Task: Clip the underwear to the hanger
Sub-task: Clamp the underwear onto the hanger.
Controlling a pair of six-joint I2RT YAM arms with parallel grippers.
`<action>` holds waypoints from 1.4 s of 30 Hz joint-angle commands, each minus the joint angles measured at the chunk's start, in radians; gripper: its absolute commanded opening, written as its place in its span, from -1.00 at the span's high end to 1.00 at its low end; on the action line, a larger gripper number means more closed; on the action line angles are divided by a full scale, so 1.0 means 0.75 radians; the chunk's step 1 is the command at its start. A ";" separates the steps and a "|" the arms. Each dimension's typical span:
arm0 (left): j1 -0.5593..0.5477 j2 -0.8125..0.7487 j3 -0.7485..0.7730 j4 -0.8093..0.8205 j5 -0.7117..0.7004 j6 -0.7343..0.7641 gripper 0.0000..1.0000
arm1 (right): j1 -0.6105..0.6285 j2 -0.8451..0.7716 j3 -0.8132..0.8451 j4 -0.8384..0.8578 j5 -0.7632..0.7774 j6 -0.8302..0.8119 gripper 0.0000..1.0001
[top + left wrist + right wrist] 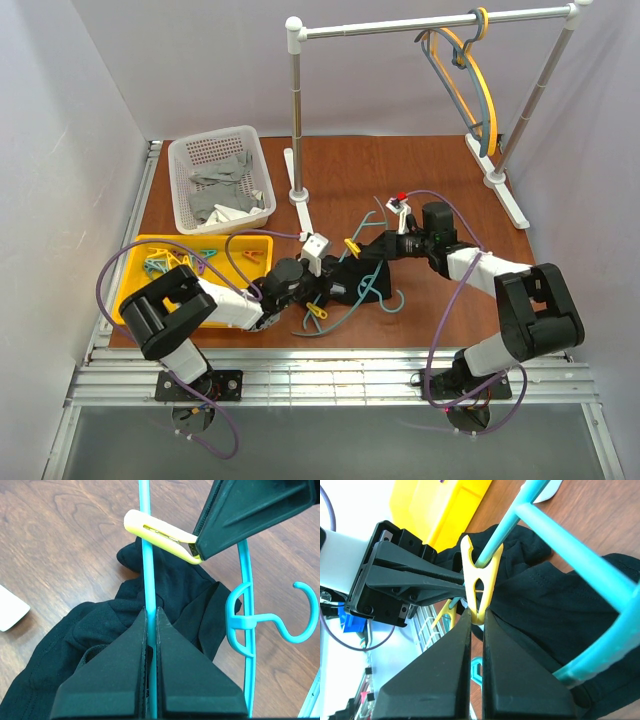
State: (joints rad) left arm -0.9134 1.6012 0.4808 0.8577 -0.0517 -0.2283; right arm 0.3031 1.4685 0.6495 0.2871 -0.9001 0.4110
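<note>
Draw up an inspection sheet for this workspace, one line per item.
Surface: brown wooden table, mostly bare at the back.
Job's things: the underwear lies crumpled beneath the hanger; a yellow clothespin straddles the hanger's bar.
Clutter: white basket of grey cloths; yellow tray of pegs; a second yellow peg on the hanger.
End effectors: left end effector shut on the hanger's bar; right end effector shut on the clothespin.
Cables: purple cables loop off both arms.
Surroundings: white walls; rail carrying spare hangers.
</note>
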 commanded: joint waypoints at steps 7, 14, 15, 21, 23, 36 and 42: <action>-0.042 -0.053 -0.021 0.063 0.243 0.028 1.00 | 0.003 0.044 0.144 0.102 -0.021 -0.057 0.97; -0.046 -0.073 -0.032 0.081 0.275 0.030 1.00 | 0.001 0.126 0.181 0.110 -0.058 -0.057 0.97; -0.046 -0.073 -0.034 0.088 0.282 0.030 1.00 | 0.001 0.130 0.193 0.108 -0.068 -0.053 0.97; -0.054 -0.071 -0.030 0.104 0.306 0.034 1.00 | -0.001 0.120 0.240 0.108 -0.054 -0.039 0.97; -0.056 -0.067 -0.026 0.102 0.312 0.036 1.00 | -0.001 0.128 0.259 0.108 -0.050 -0.031 0.97; -0.062 -0.104 -0.011 0.043 0.241 0.022 0.29 | 0.001 0.108 0.194 0.302 -0.133 0.068 0.97; -0.062 -0.149 -0.054 0.061 0.196 0.006 0.24 | 0.001 0.059 0.161 0.319 -0.129 0.072 0.97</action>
State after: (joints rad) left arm -0.9634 1.5387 0.4557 0.8970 0.0902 -0.2256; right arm 0.2977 1.5497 0.7792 0.4606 -0.9897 0.4622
